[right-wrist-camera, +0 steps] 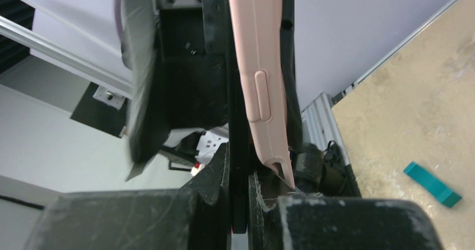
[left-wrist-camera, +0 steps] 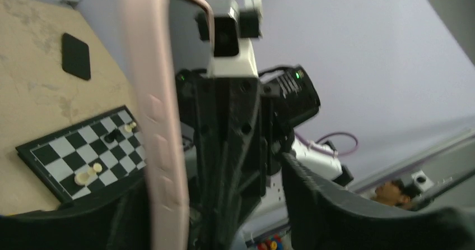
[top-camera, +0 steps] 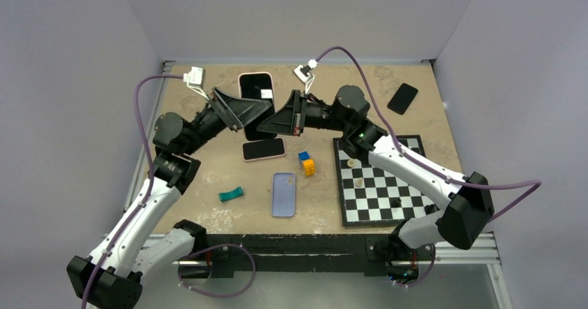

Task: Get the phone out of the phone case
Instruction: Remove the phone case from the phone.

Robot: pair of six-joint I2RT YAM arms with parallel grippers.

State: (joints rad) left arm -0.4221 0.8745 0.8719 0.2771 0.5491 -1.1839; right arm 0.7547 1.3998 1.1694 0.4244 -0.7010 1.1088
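Both arms reach toward the far middle of the table (top-camera: 208,184) and meet there, elbows raised and wrists turned in to face each other. The left claw (top-camera: 248,117) stands released: in its wrist view the fingers (left-wrist-camera: 319,205) are wide apart, with the pink case (left-wrist-camera: 159,121) close to one of them. The right claw (top-camera: 269,123) is clenched on a thin dark edge that looks like the phone (right-wrist-camera: 238,121), with the case just beside it. The case is held flat above the table. From above, the claws hide its near end. The left wrist view cuts it off at the bottom, blurred. In the right wrist view, one left finger (right-wrist-camera: 140,82) is smeared.
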